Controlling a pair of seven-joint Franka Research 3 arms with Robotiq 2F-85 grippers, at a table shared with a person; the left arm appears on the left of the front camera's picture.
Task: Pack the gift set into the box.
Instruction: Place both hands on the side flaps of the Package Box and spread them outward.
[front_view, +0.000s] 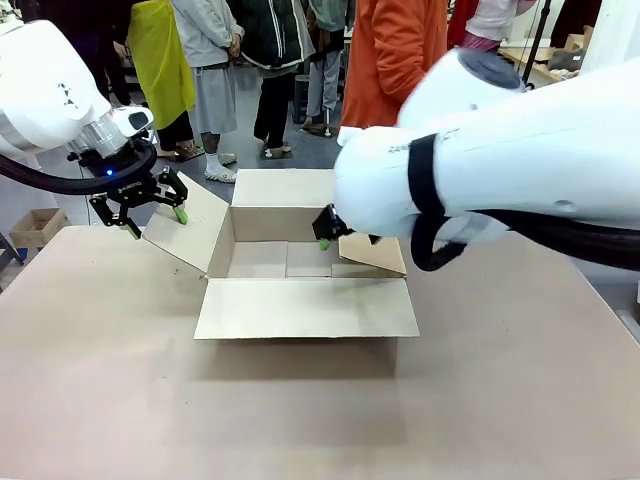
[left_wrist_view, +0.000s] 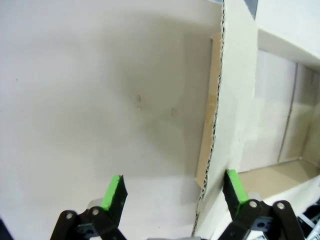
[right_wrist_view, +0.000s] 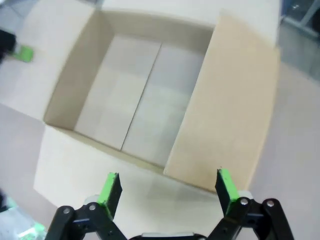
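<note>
The box (front_view: 300, 305) stands open at mid-table with its right flap leaning inward over the opening and the other flaps spread outward, and I see nothing inside it. My left gripper (front_view: 158, 222) is open at the box's left flap. In the left wrist view that flap's corrugated edge (left_wrist_view: 215, 130) runs between my open left gripper's (left_wrist_view: 173, 190) green pads. My right gripper (front_view: 335, 238), partly hidden behind its own arm, hovers over the right flap. In the right wrist view it (right_wrist_view: 167, 187) is open above the right flap (right_wrist_view: 225, 105), looking down onto the box's bare wall (right_wrist_view: 75, 85) and floor. The gift set is out of view.
Several people stand beyond the far edge of the table (front_view: 300, 420). A much smaller brown carton (front_view: 38, 225) sits off the table at far left. My bulky right arm (front_view: 500, 150) crosses the right half of the front view.
</note>
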